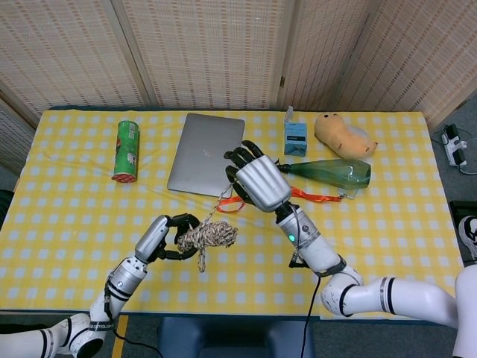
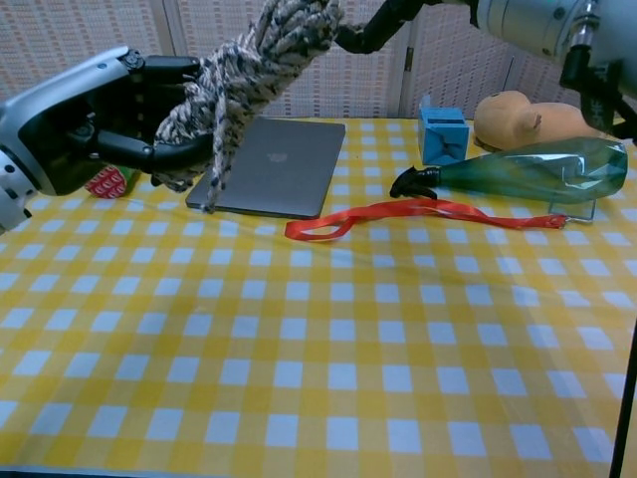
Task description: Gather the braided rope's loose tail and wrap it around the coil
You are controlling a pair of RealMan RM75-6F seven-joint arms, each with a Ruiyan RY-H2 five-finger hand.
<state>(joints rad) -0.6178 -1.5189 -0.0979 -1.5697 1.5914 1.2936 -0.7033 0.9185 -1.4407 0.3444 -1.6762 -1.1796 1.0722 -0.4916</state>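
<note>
The braided rope coil (image 1: 211, 236) is gripped at its left end by my left hand (image 1: 165, 235), held above the table near the front edge. In the chest view the coil (image 2: 251, 68) tilts up to the right from the left hand (image 2: 88, 121), and a short loop of rope (image 2: 215, 167) hangs below it. The loose tail (image 1: 218, 205) runs up from the coil to my right hand (image 1: 261, 183), which pinches it at the fingertips (image 1: 232, 177). Only the right hand's dark fingers (image 2: 383, 20) show at the top of the chest view.
A closed grey laptop (image 1: 206, 153) lies behind the hands. A green can (image 1: 127, 151) lies at the left. A blue box (image 1: 296, 138), a plush toy (image 1: 343, 135), a green spray bottle (image 1: 328, 171) and a red ribbon (image 2: 398, 211) occupy the right.
</note>
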